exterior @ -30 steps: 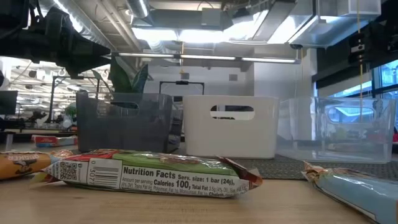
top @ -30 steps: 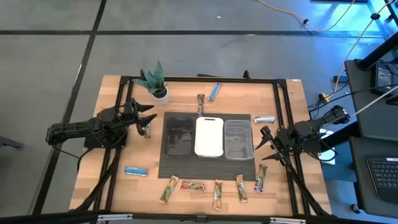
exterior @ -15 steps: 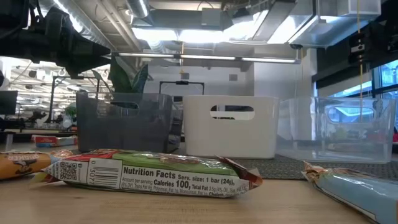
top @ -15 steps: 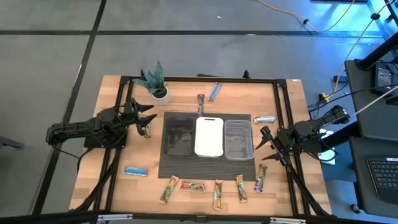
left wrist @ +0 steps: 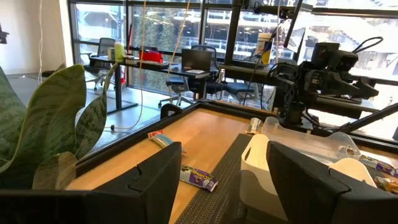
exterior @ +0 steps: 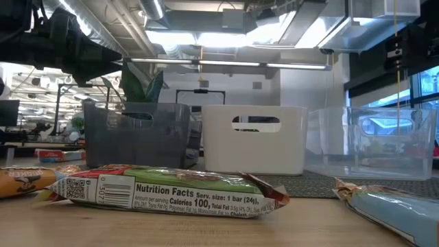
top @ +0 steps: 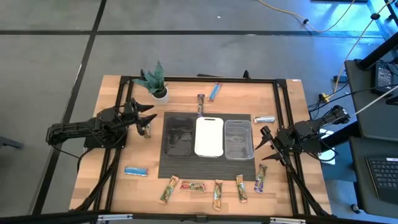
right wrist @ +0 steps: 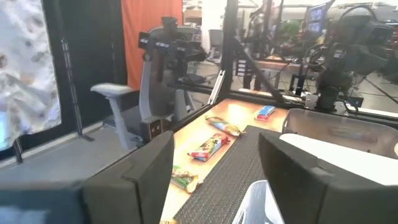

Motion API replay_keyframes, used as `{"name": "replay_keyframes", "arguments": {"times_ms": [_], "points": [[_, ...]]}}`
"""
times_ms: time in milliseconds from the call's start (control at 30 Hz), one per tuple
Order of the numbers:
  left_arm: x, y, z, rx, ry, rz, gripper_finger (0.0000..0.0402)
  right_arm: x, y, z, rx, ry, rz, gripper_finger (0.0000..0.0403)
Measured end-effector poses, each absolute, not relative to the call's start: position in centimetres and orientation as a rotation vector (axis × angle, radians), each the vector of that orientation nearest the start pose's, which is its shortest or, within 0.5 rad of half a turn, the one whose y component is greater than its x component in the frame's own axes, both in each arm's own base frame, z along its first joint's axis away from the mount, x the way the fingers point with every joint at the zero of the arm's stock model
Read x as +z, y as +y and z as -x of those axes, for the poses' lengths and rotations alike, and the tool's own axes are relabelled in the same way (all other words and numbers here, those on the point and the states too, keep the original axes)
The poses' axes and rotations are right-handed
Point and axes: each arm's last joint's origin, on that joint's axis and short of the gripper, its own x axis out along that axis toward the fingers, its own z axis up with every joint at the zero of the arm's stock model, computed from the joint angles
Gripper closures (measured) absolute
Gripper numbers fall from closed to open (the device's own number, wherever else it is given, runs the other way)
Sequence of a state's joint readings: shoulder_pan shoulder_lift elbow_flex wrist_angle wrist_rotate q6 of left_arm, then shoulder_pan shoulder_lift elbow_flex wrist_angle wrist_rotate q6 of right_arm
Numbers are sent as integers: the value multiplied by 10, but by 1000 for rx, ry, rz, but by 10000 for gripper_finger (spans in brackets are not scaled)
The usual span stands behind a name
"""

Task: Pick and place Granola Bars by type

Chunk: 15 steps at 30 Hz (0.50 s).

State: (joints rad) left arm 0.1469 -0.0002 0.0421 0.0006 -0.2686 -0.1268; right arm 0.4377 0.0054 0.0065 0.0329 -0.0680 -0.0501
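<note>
On the table, all the Granola Bars lie outside the 3 trays, and the left gripper and right gripper wait spread wide, holding nothing.

The wooden table carries a dark ribbed mat at frame centre, a potted plant at upper left, and granola bars: five in a row along the bottom edge, a blue bar at lower left, another blue bar and a brown one at top centre, a silver bar at right.

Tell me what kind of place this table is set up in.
Probably an open-plan office or robotics lab. Office chairs and desks with monitors stand beyond the table, large windows line one wall, and cables trail across the bare floor.
</note>
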Motion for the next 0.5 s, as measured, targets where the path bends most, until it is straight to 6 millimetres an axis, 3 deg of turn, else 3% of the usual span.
{"name": "replay_keyframes", "arguments": {"times_ms": [167,500], "points": [[178,21,-92,412,-70,128,173,168,41,-88,437,-62,149,166],[178,21,-92,412,-69,127,173,175,40,-89,373,-132,124,166]]}}
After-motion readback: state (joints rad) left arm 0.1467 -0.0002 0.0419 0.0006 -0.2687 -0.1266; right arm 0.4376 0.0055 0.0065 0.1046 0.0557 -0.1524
